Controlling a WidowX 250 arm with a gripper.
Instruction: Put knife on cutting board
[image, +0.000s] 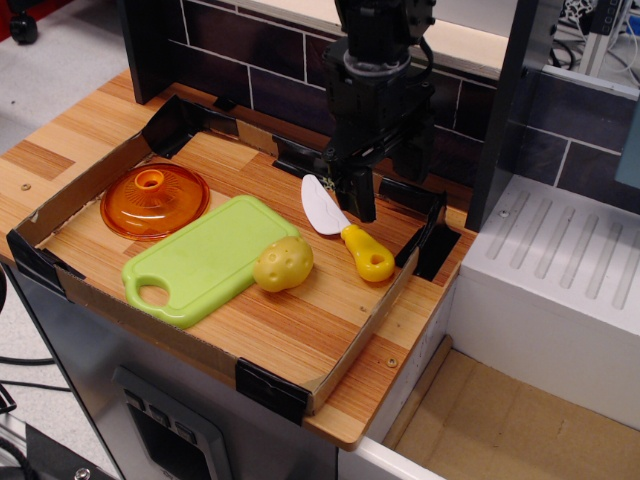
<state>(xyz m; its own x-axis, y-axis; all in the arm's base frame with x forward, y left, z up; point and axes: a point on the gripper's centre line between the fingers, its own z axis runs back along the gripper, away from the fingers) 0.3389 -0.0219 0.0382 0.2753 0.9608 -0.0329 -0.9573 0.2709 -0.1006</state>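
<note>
The knife (345, 230) lies flat on the wooden tray floor, white blade pointing to the back left, yellow handle to the front right. The light-green cutting board (205, 258) lies to its left, handle hole at the front left, with nothing on it. My black gripper (388, 195) hangs just above and behind the knife, over the blade-handle junction. Its jaws stand apart and hold nothing.
A yellow potato (283, 263) rests against the board's right edge, between board and knife. An orange round lid (155, 199) sits at the tray's left. Low cardboard walls (330, 370) rim the tray. A dark tiled wall stands behind. A white ribbed unit (560, 270) is at the right.
</note>
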